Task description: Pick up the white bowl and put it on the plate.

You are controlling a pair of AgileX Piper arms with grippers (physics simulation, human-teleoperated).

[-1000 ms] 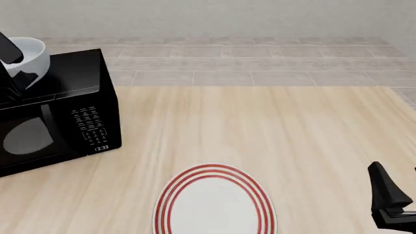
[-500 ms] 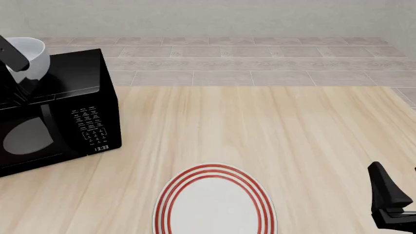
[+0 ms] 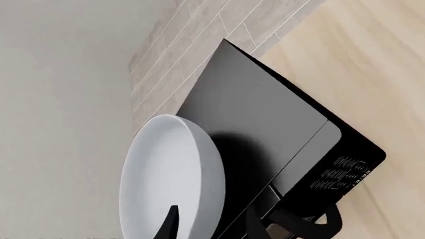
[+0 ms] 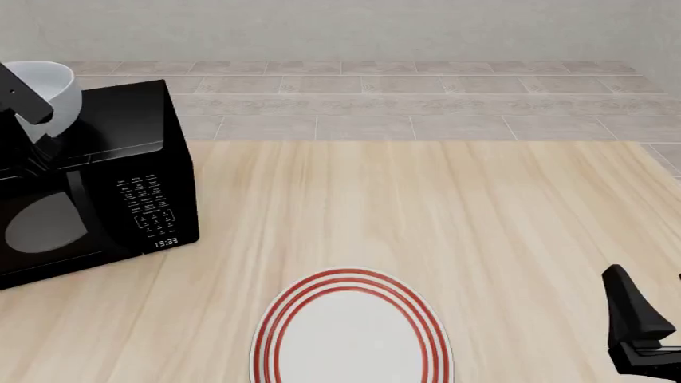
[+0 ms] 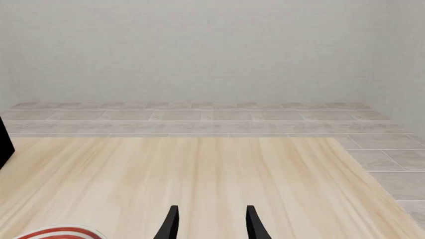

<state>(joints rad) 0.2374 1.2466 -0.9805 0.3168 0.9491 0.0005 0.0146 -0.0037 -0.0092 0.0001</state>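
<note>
The white bowl (image 4: 59, 89) is at the far left, on top of a black microwave (image 4: 117, 171). My left gripper (image 4: 32, 112) is open around the bowl's rim, one finger inside the bowl and one outside. In the left wrist view the bowl (image 3: 166, 174) is seen edge-on between the left gripper's (image 3: 212, 215) fingers. The plate (image 4: 352, 331), with its red rings, lies at the table's near edge, middle. My right gripper (image 4: 640, 329) is open and empty at the near right, well clear of the plate. In the right wrist view the right gripper (image 5: 211, 221) has only bare table ahead of it.
The microwave fills the left side of the wooden table (image 4: 447, 207), and its top shows in the left wrist view (image 3: 265, 124). A tiled floor strip and a grey wall lie beyond the table's far edge. A sliver of the plate (image 5: 59, 232) shows in the right wrist view.
The left gripper has moved to the white bowl's rim, but the bowl has not moved. The right arm has not moved.
</note>
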